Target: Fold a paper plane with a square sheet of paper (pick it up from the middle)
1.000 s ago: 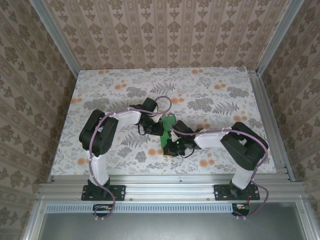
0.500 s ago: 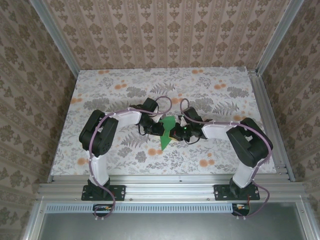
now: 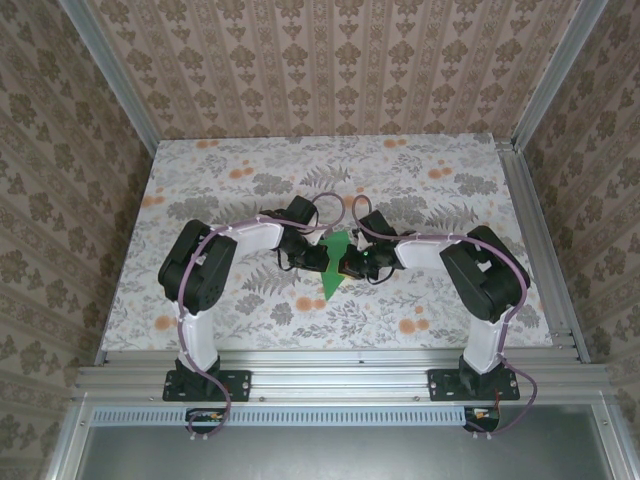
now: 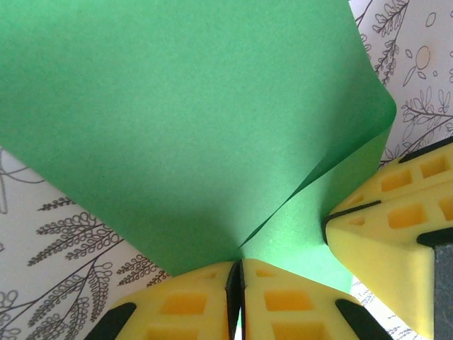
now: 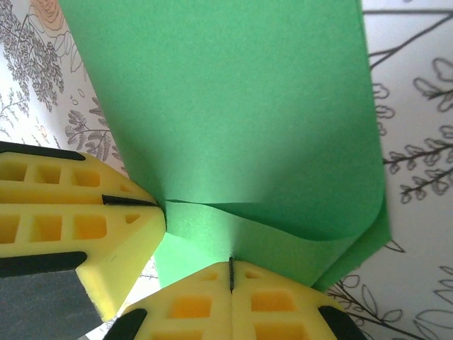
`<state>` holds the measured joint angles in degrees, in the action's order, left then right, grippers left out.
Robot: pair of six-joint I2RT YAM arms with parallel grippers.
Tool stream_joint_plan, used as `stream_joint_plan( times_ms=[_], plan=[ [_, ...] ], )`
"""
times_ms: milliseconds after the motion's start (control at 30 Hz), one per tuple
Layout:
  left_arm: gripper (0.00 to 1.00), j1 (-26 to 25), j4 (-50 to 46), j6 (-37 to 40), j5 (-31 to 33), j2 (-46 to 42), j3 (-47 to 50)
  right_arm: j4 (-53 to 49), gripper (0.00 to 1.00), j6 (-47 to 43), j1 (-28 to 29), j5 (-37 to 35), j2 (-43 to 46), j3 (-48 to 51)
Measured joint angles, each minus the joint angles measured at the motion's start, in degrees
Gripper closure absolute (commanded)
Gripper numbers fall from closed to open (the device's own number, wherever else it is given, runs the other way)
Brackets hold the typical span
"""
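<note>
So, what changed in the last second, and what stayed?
The right pincer moved away from the near edge, up beside the left pincer, and the green paper it holds opened into a wider triangle. The left pincer stayed in place; both pincers are shut on the paper.

The sheet of paper (image 3: 335, 268) — plain bright green, no print — lies on the middle of the bench, doubled into a soft, uncreased curl. From above it shows as a triangle, tip toward the near edge, pinched by the left fingers (image 4: 184, 312) and the right fingers (image 5: 187, 312).
</note>
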<state>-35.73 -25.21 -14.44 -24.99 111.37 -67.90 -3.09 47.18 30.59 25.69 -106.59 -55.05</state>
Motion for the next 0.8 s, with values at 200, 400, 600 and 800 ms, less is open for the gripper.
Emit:
stream_joint_plan(
  times_ms=[200,400,600,800],
  plan=[
    [0.88,-0.33,0.98,0.2,0.0,0.24,0.0,-0.39,0.95,-1.44,-1.29,-0.17,0.0,-0.04],
    [0.88,-0.59,1.86,0.22,-0.02,0.42,0.0,-0.39,0.95,-1.86,-3.06,-0.26,0.42,0.39],
    [0.88,-0.63,1.88,0.42,-0.02,0.44,0.0,-1.49,0.95,-2.29,-5.81,-1.29,1.33,0.9],
    [0.88,-0.63,1.95,0.61,-0.04,0.44,0.0,-2.58,0.95,-2.62,-6.75,-2.67,2.19,0.9]
  ],
)
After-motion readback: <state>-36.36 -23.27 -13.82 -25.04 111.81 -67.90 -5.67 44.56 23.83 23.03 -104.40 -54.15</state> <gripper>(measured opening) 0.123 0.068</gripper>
